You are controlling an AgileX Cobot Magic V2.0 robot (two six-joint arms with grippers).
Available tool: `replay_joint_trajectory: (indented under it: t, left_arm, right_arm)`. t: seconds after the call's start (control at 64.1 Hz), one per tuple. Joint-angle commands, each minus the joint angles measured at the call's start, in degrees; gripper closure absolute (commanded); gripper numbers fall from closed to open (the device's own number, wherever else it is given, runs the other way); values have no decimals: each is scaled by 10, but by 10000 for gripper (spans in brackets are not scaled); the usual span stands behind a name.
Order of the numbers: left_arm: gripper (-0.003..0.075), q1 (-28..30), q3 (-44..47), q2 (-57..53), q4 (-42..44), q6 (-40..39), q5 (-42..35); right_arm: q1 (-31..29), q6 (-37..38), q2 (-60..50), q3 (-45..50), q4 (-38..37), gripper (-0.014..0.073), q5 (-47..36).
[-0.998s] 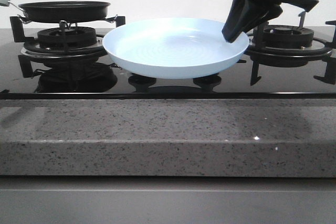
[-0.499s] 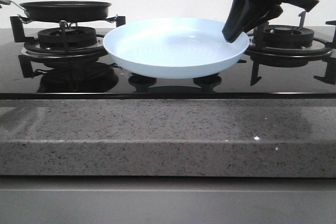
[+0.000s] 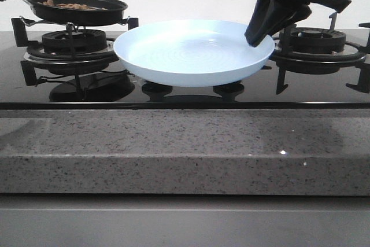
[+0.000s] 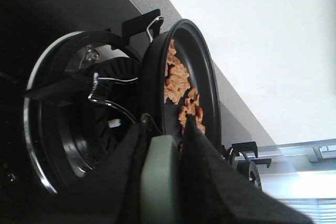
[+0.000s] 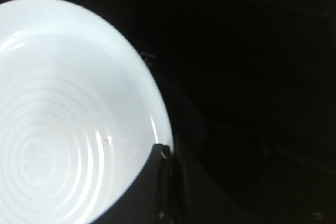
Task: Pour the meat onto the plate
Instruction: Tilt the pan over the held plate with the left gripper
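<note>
While left gripper [image 4: 164, 145] jaws pinch pan handle [image 4: 160, 182], right gripper [image 3: 260, 34] jaws seemingly clamp plate [image 3: 191, 56] rim

A black frying pan [image 3: 78, 7] sits tilted just above the left burner grate [image 3: 72, 41] of the black glass hob [image 3: 173, 93]. Well right of that grate stands another burner [image 3: 318, 41]. A speckled grey counter edge [image 3: 185, 148] runs in front.

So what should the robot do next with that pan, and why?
Probably carry the pan rightward over the plate. The left gripper has it raised off the burner and tipped, the meat inside; the plate is bare.
</note>
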Motion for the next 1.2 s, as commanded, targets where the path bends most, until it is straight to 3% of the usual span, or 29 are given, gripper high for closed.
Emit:
replay_joint_trajectory:
  t: [0.0,0.717,0.936,1.185]
  left_arm:
    - [741,-2,-21,-51,-41,5,36]
    - [741,-9,-7,-258,-20,34,32]
    - [741,-68,-7,-267,-15,56,17]
    - [741,-186,-7,-267,49,111,-85]
  right_arm:
    - [-1,-6,-28,-15,13,713,-24]
    - [-1,-6,-28,-15,13,713,-24]
    - [-1,-6,-28,-15,13,713,-24]
    - [-1,-6,-28,-15,13,713,-24]
